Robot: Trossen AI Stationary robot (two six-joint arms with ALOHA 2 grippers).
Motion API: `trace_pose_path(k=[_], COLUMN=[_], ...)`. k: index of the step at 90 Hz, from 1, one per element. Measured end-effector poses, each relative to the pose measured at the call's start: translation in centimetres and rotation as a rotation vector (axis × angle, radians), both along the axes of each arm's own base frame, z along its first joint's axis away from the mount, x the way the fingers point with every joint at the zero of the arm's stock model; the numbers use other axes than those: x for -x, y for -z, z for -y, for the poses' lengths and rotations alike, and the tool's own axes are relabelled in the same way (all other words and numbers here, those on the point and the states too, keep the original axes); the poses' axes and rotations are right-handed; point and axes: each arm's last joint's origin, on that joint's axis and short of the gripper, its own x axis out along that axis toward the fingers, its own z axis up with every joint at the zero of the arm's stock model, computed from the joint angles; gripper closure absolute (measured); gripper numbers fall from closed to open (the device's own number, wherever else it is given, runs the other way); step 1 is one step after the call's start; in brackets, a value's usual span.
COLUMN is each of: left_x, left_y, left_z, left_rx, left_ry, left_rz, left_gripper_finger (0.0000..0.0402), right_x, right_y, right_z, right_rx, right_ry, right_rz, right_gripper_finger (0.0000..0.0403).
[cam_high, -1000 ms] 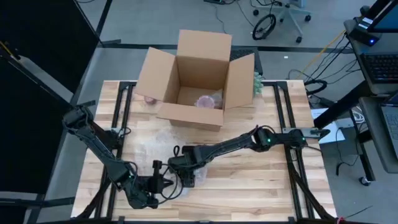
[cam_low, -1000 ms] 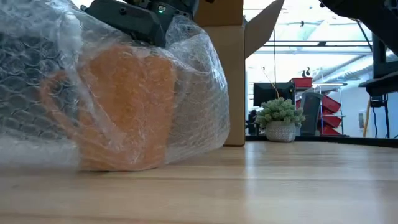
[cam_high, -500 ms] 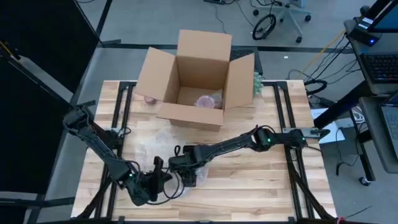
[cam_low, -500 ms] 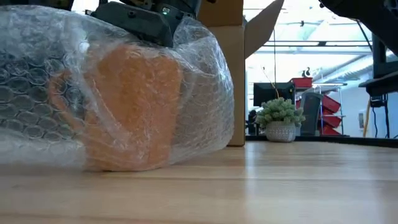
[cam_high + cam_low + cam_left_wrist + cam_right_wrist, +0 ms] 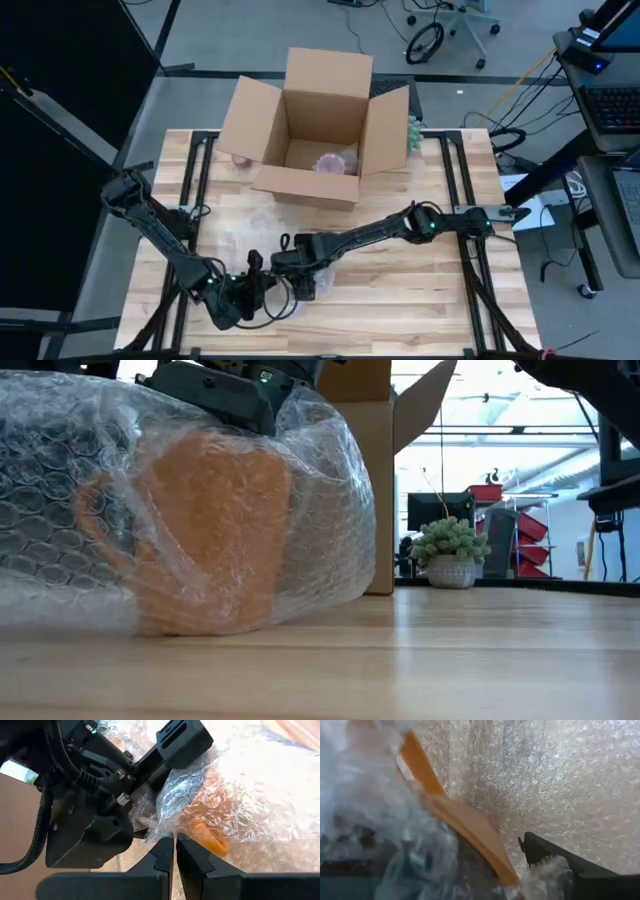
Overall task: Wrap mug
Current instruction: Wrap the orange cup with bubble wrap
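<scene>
orange mug under bubble wrap at the front of my table

the orange ceramic mug [image 5: 205,530] stands upright on the light wooden slatted table [image 5: 420,285], near its front edge and left of the middle, with its handle showing at one side in the low view. a sheet of clear bubble wrap [image 5: 70,490] lies draped over and around it, bunched on top and spreading down to the wood on both sides.

my right gripper [image 5: 300,272] reaches in from the right across the table and sits down on the wrapped mug from above; in the low view its dark body presses into the top of the wrap. in my right wrist view i see one dark finger [image 5: 555,857] against the wrap and the mug's orange rim just beside it, but i cannot tell how my right jaws stand.

my left gripper [image 5: 174,851] lies low at the front of the table, just to the left of the mug, pointing toward it. its two dark fingers are pressed together with barely a slit between them, and a fold of wrap sits right at their tips; i cannot tell whether any of it is caught between them.

behind, at the back of the table, an open brown cardboard box [image 5: 315,130] stands with its flaps spread, holding a pale wrapped bundle [image 5: 330,162]. a small green potted plant [image 5: 450,555] sits past the box's right side
</scene>
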Motion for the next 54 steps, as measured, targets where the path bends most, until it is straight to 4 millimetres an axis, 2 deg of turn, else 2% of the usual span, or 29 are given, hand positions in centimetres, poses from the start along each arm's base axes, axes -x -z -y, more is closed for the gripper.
trace_pose_path(k=[12, 25, 44, 54], left_x=[0.7, 1.5, 1.9, 1.0], left_y=[-0.1, -1.5, -5.7, -5.9], left_z=[-0.8, -1.0, 0.6, 1.1], left_rx=[0.078, 0.201, 0.404, 0.445], left_ry=[-0.109, -0.186, -0.079, -0.025], left_rz=[-0.032, -0.071, 0.137, 0.162], left_gripper_finger=[0.0393, 0.0393, 0.0393, 0.0393], right_x=[0.0, 0.1, 0.0, 0.0], right_y=[0.0, 0.0, 0.0, 0.0], right_z=[0.0, 0.0, 0.0, 0.0], right_rx=[-0.001, 0.001, 0.002, 0.002], right_ry=[0.001, 0.000, -0.004, -0.004], right_rz=[-0.004, -0.006, -0.005, -0.005], right_gripper_finger=[0.0225, 0.0225, 0.0225, 0.0225])
